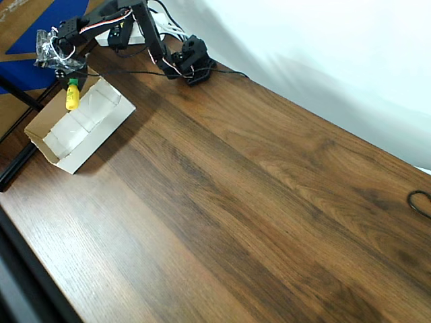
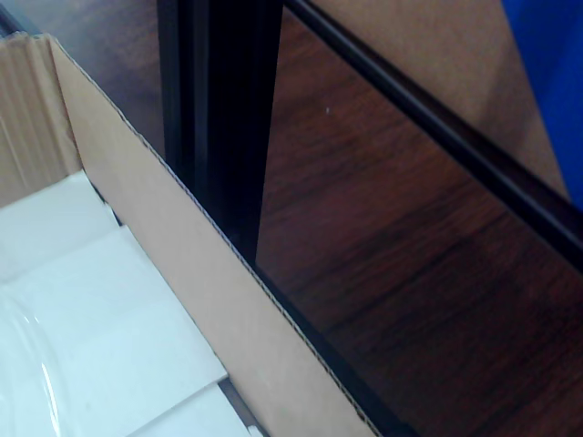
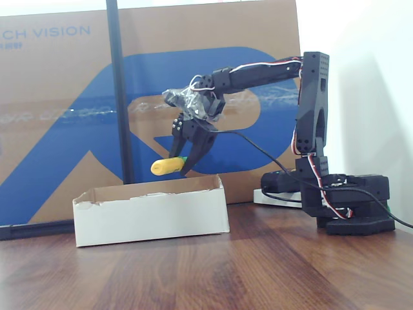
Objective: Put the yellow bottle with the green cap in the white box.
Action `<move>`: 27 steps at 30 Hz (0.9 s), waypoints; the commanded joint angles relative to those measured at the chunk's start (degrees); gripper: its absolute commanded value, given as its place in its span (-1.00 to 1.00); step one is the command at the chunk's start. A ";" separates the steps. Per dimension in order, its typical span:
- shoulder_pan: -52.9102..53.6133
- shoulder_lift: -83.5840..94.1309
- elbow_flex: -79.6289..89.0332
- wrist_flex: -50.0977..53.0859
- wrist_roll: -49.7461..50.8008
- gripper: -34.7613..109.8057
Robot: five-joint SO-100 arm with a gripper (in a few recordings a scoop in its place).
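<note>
The yellow bottle with the green cap [image 3: 167, 166] hangs lying sideways in the air, held by its cap end in my black gripper [image 3: 184, 160], which is shut on it. It sits above the far end of the white box [image 3: 151, 212], clear of the rim. From overhead the bottle [image 1: 72, 96] lies over the box's upper corner, just below the gripper [image 1: 71, 81]; the box [image 1: 101, 131] is at the table's left edge. The wrist view looks down at the box's tan inner wall [image 2: 164, 237] and its white creased floor.
A big brown-and-blue carton [image 3: 64, 97] stands right behind the box, with a black upright pole [image 3: 118, 90] in front of it. The arm's base [image 3: 348, 210] stands to the right. A black cable loop [image 1: 421, 202] lies at the table's right edge.
</note>
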 commanded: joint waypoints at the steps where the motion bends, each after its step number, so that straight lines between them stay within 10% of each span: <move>1: -0.62 2.11 -0.97 0.35 0.79 -0.45; 15: -2.72 3.96 1.32 -3.08 -0.26 -0.12; 27: -8.44 16.26 12.13 -4.22 -1.14 -0.52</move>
